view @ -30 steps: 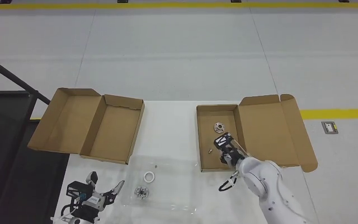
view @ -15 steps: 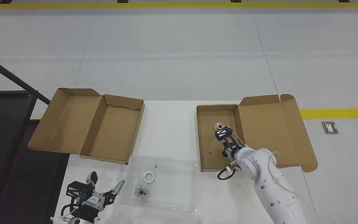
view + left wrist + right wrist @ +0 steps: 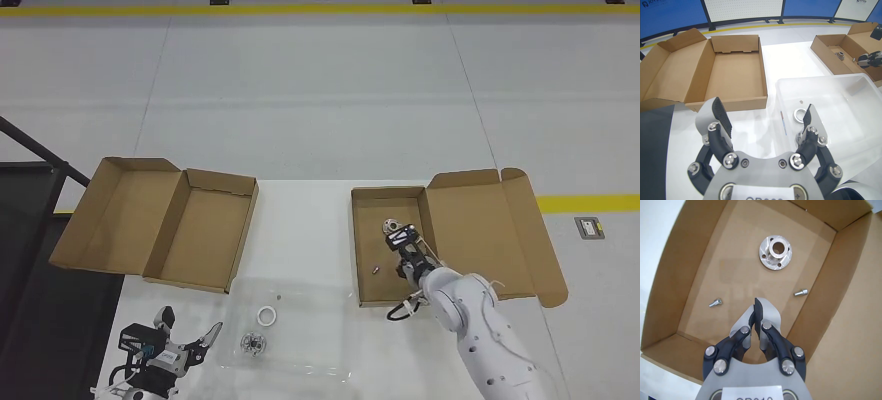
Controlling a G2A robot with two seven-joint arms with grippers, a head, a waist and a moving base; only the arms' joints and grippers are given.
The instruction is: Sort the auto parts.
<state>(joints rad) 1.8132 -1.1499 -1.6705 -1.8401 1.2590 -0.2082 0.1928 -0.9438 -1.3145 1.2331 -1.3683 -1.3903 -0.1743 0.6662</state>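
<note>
Inside ctn (image 3: pixel 672 260): 2 bolts (image 3: pixel 716 303) (image 3: pixel 800 293), 1 flange (image 3: pixel 786 255)

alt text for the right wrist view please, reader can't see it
The right end effector, shut and holding nothing, hangs over the floor of an open cardboard box. On that floor lie a round metal flange with a centre hole and two small bolts, one to each side of the end effector.

- I see a round silver metal flange (image 3: pixel 775 252), machined and glossy, with swirl marks.
- A small shiny metal bolt (image 3: pixel 715 303) and a second bolt (image 3: pixel 800 293) look alike.
- The brown cardboard box (image 3: pixel 738 247) is matt and papery.
- The clear plastic tray (image 3: pixel 819 78) looks smooth and glossy.
</note>
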